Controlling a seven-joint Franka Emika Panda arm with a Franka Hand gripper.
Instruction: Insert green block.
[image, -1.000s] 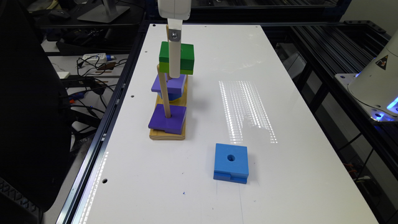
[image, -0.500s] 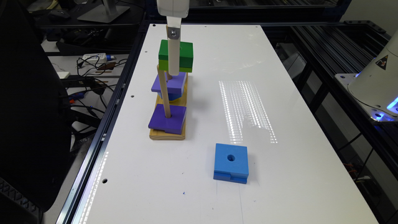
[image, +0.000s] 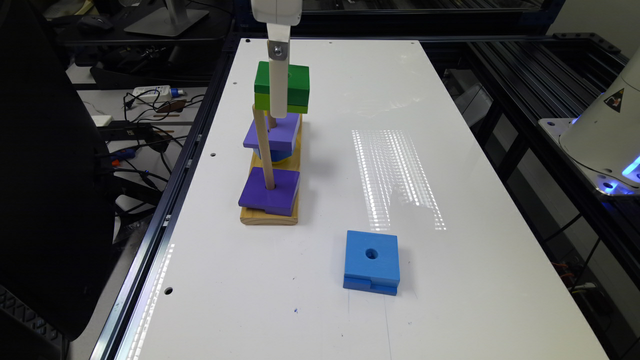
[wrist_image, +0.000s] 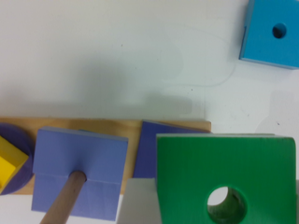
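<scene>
Over the pegboard, exterior view: green block (image: 281, 87) held aloft by the gripper (image: 278, 85), clear of the pegs, above the far purple block (image: 272, 135).
Exterior view, handling: looks rigid and light, likely wood or foam; two layers, dark green over lime; flat painted sides, probably a bit slick; best held by two opposite side faces, centre hole left free.
Exterior view, pegs: near wooden peg (image: 263, 147) rising through the near purple block (image: 270, 190); wooden base (image: 270, 217) underneath.
Exterior view, surface: white table (image: 450, 280), glossy, streaked with reflected light; blue block (image: 372, 261) lying flat, well apart from the base.
Exterior view, room: dark chair back at the exterior view's left, cables and desk clutter behind, black frame rails at the right, white robot base (image: 607, 140) at the edge.
Wrist view, block: green block (wrist_image: 224, 182) close under the camera, round hole (wrist_image: 226, 203) open, nothing through it.
Wrist view, jaws: cannot tell directly; judged closed on the block, since it hangs in the air.
Wrist view, below: purple block (wrist_image: 79, 170) with its peg (wrist_image: 65, 200), a second purple corner (wrist_image: 149, 149) beside, blue block (wrist_image: 273, 32) on bare white table.
</scene>
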